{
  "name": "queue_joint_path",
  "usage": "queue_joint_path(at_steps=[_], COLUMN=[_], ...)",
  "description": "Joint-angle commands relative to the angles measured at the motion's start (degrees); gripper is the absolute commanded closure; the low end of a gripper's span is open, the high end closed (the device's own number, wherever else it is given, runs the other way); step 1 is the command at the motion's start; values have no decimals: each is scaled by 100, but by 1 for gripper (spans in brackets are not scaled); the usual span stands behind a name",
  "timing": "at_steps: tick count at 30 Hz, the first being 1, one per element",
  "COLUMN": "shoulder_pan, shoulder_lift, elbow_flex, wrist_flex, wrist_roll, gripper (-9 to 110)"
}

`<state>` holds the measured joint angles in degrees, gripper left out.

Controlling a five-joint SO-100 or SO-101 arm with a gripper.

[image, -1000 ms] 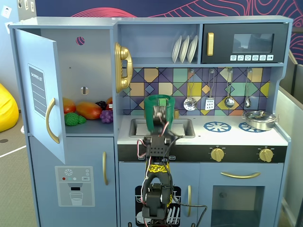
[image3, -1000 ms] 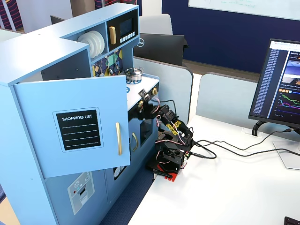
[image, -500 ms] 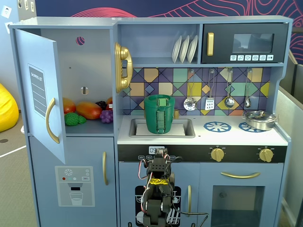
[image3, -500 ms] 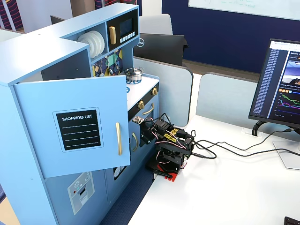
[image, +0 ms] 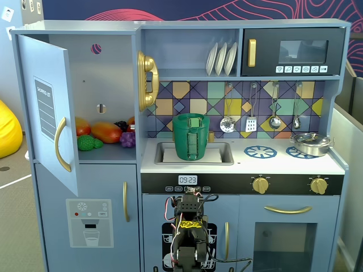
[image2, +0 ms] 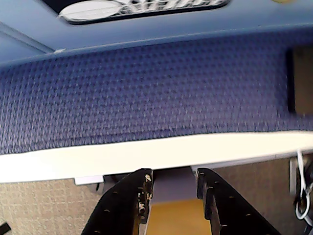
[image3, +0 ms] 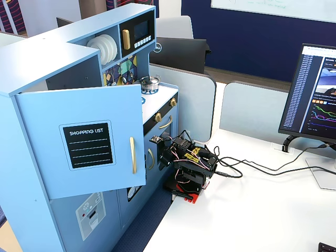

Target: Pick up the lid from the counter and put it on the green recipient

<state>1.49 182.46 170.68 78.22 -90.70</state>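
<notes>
The green recipient (image: 191, 141) stands upright in the toy kitchen's sink. The lid (image: 191, 118) looks to lie flat on its top, a small pale knob showing at the middle. My arm (image: 189, 221) is folded low in front of the kitchen's lower door, far below the counter, and it also shows in a fixed view from the side (image3: 190, 160). In the wrist view my gripper (image2: 173, 176) points down over the white table edge (image2: 146, 154). It is open, with nothing between its black fingers (image2: 139, 188).
A steel pot (image: 309, 143) sits on the right burner, beside a blue burner ring (image: 260, 151). The fridge door (image: 48, 113) hangs open at left, with toy food (image: 105, 133) inside. Cables (image3: 262, 168) and a monitor (image3: 315, 94) are on the white table. Blue carpet (image2: 146, 88) lies below.
The arm has drawn back from the green recipient, dropped away from the counter and folded down in front of the lower door. The recipient's front, hidden by the gripper before, now shows.
</notes>
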Motion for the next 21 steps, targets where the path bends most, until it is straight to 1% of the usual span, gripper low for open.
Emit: queue_joint_path(at_steps=[1,21], shoulder_pan=[18,9], shoulder_lift=[-35,-35], elbow_flex=[97,97], wrist_flex=[958,958], wrist_roll=[448,422], gripper=[99,98])
